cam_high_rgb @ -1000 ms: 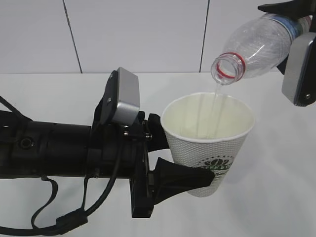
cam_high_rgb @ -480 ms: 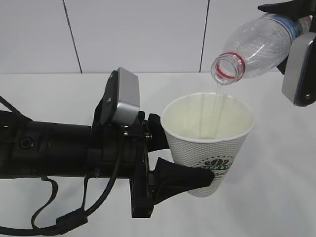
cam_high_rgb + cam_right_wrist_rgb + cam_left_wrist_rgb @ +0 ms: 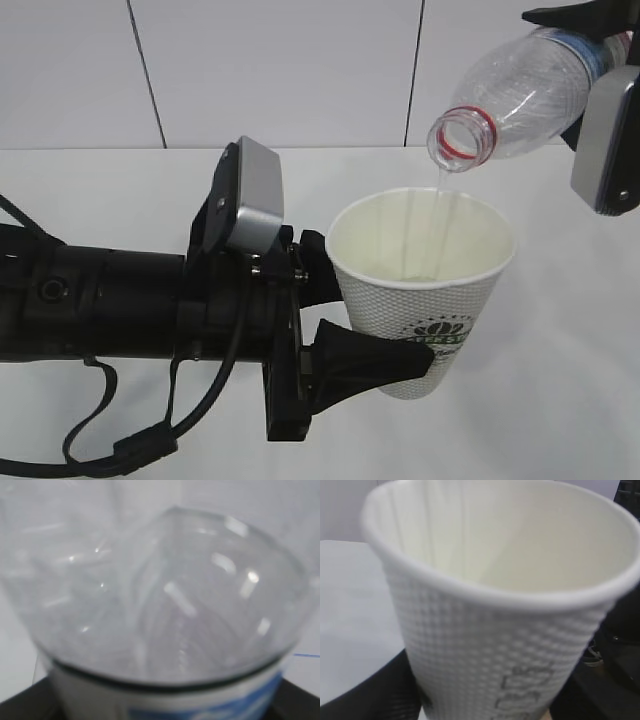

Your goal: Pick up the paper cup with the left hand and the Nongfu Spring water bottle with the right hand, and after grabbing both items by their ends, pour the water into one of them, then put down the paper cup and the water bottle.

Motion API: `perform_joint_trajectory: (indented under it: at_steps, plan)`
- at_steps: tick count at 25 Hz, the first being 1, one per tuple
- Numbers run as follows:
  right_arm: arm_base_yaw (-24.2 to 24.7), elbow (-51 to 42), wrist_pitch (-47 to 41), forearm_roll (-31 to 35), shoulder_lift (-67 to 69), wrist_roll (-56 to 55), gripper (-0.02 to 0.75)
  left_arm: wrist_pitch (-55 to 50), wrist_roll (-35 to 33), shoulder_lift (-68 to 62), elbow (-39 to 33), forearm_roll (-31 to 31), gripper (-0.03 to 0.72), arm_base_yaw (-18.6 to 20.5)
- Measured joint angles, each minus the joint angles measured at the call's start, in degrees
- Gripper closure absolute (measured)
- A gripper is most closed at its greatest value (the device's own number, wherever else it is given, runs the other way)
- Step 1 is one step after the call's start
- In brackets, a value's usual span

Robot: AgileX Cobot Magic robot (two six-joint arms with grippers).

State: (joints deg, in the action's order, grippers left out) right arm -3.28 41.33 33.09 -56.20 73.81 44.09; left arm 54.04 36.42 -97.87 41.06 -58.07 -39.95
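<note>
Above the bench (image 3: 560, 380), the left end effector (image 3: 385, 330) grips the paper cup (image 3: 425, 290) while the right end effector (image 3: 600, 70) tilts the Nongfu Spring water bottle (image 3: 520, 95); any drift could send water (image 3: 435, 215) over the rim.

A: How many cups? 
B: One paper cup (image 3: 425, 290), lower middle of frame.
A: Bottles?
B: One water bottle (image 3: 515, 95), upper right.
A: Claws?
B: Two: left claw (image 3: 345, 320), right claw (image 3: 600, 90).

Looks like a lab bench here. Bare white tabletop (image 3: 120, 190), plain white panelled wall (image 3: 280, 70) behind it.
</note>
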Motion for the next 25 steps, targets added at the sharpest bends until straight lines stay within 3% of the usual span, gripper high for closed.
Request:
perform_joint_trajectory:
  at_steps: [25]
  plan:
    - [0.0,0.0,0.0,0.0,0.0,0.4,0.259,0.0,0.0,0.0,0.0,-0.1,0.185,0.0]
